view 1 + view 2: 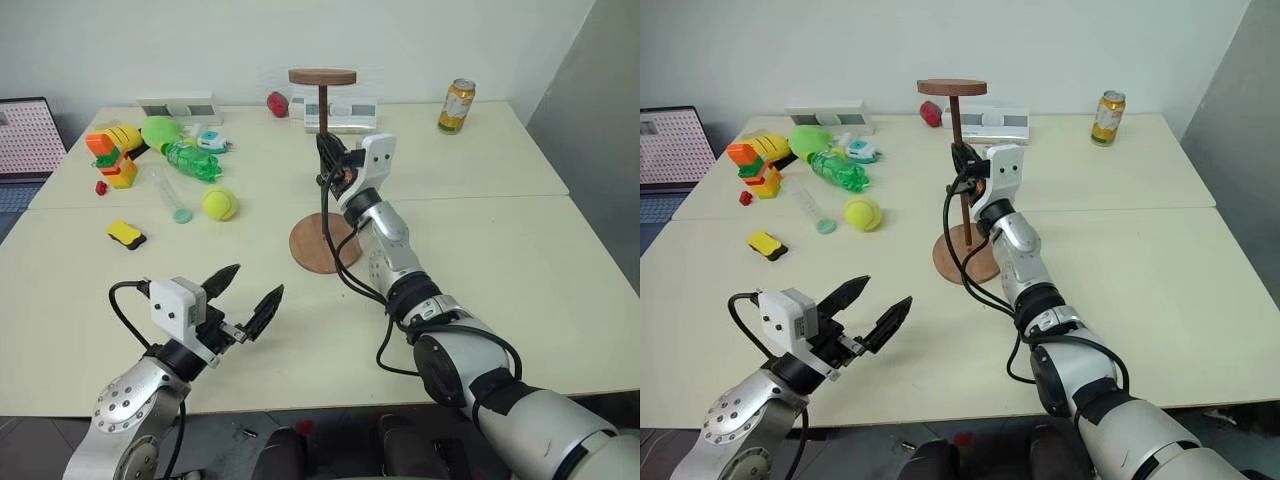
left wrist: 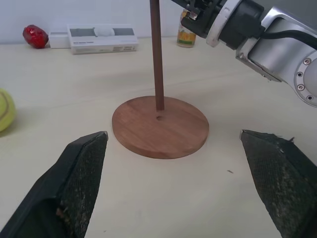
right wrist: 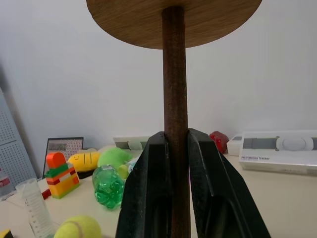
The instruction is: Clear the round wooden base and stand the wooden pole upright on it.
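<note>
A: We've got the right gripper [image 3: 176, 148] clamped tight on the wooden pole [image 1: 325, 150], fingers [image 3: 208, 173] pinching it partway up the shaft. The pole stands upright, its small disc at the top.

B: And we see its lower end right over the round wooden base [image 2: 159, 126], at the little centre hole. We can tell the tip is not seated in it but just above.

A: The base lies flat on the table [image 1: 500, 260], mid-table, with nothing else on it.

B: Down near the table's front edge, our left gripper [image 1: 245, 300] hangs with its fingers spread wide, holding nothing, pointed toward the base but well apart from it.

A: Off to the left we spot a tennis ball [image 1: 220, 204] and a green bottle [image 1: 193, 160]; a can [image 1: 456, 106] stands at the far right.
</note>
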You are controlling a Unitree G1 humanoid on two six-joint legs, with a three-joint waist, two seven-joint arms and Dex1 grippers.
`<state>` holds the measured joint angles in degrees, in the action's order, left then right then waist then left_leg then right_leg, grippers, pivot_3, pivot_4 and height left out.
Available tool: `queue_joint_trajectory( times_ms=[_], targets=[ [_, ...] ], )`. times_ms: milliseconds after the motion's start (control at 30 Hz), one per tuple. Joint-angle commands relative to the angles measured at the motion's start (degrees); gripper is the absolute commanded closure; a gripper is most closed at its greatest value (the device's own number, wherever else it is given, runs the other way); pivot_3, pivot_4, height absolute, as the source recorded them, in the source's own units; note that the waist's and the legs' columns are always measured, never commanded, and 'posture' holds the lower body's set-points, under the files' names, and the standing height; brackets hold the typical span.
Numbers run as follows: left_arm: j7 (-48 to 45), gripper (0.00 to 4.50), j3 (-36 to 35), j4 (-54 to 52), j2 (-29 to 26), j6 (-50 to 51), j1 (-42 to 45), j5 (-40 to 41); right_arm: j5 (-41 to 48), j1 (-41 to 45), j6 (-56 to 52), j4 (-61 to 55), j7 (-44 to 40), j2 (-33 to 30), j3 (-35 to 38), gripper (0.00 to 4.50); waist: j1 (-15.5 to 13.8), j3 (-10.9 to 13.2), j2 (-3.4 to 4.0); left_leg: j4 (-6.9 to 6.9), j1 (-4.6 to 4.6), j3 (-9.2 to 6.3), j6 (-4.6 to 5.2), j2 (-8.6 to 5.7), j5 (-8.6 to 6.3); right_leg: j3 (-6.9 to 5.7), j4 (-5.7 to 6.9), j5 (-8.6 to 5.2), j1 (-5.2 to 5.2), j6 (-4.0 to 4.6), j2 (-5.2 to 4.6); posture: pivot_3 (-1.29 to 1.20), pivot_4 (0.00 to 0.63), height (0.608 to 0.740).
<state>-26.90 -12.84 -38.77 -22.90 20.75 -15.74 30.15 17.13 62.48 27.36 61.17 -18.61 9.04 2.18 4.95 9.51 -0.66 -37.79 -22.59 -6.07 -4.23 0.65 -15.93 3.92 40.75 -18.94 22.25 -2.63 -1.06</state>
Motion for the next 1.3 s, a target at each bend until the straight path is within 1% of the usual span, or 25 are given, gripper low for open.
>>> queue_joint_trajectory(
  times_ms=[33,367,633,767,967,1167,1300],
  targets=[
    [0.33,0.00,-0.78,-2.94,-0.38,-1.01,-0.56,0.29,0.62,3.47,2.12,-0.81,-0.45,10.21,0.55,4.32,0.00,0.01,0.01,0.00,0.00,0.00,0.00,0.00,0.00,0.00,0.00,0.00,0.00,0.00,0.00,0.00,0.150,0.740],
    [0.57,0.00,-0.50,-3.29,-0.36,-1.03,-0.77,0.46,-0.10,2.33,2.41,0.31,-0.41,10.10,0.29,4.32,0.00,0.01,0.01,0.01,0.00,0.00,0.00,0.00,0.00,0.00,0.00,0.00,0.00,0.00,0.00,0.00,0.150,0.740],
    [1.02,0.00,-2.41,-4.77,-0.78,-0.69,-2.33,0.98,-0.81,2.74,3.46,2.26,-0.27,10.57,-0.02,4.32,0.00,0.01,0.02,0.01,0.01,0.00,0.00,0.00,0.00,0.00,0.00,0.00,0.00,0.00,0.00,0.00,0.150,0.740],
    [1.76,0.00,-1.90,-5.67,-0.36,-0.77,-3.27,0.72,-2.45,0.68,4.89,2.95,-0.25,9.94,-1.16,4.32,0.00,0.01,0.01,0.02,0.01,0.01,0.00,0.00,0.00,0.01,-0.01,0.00,0.00,0.01,0.00,0.00,0.150,0.740],
    [2.28,0.00,-1.15,-5.81,-0.12,-0.80,-3.20,0.59,-3.71,-0.07,7.24,3.41,1.45,9.71,-1.38,4.32,-0.01,0.01,0.01,0.02,0.00,0.00,0.00,-0.01,0.00,0.01,-0.01,0.00,0.00,0.01,0.00,0.00,0.150,0.740],
    [2.31,0.00,-0.85,-5.40,-0.25,-0.80,-2.60,0.68,-4.99,-3.16,7.59,2.25,0.76,10.48,-3.23,4.32,-0.01,0.01,0.02,0.02,0.00,0.01,0.00,-0.01,0.00,0.01,-0.01,0.00,0.00,0.01,0.00,0.00,0.150,0.740],
    [2.10,0.00,-0.71,-4.99,-0.18,-0.91,-2.57,0.62,-5.75,-7.24,4.09,-1.87,-0.55,9.36,-5.68,4.32,-0.01,0.01,0.01,0.02,0.01,0.00,0.00,0.00,0.00,0.00,-0.01,0.00,0.00,0.01,0.00,0.00,0.150,0.740]
  ],
)
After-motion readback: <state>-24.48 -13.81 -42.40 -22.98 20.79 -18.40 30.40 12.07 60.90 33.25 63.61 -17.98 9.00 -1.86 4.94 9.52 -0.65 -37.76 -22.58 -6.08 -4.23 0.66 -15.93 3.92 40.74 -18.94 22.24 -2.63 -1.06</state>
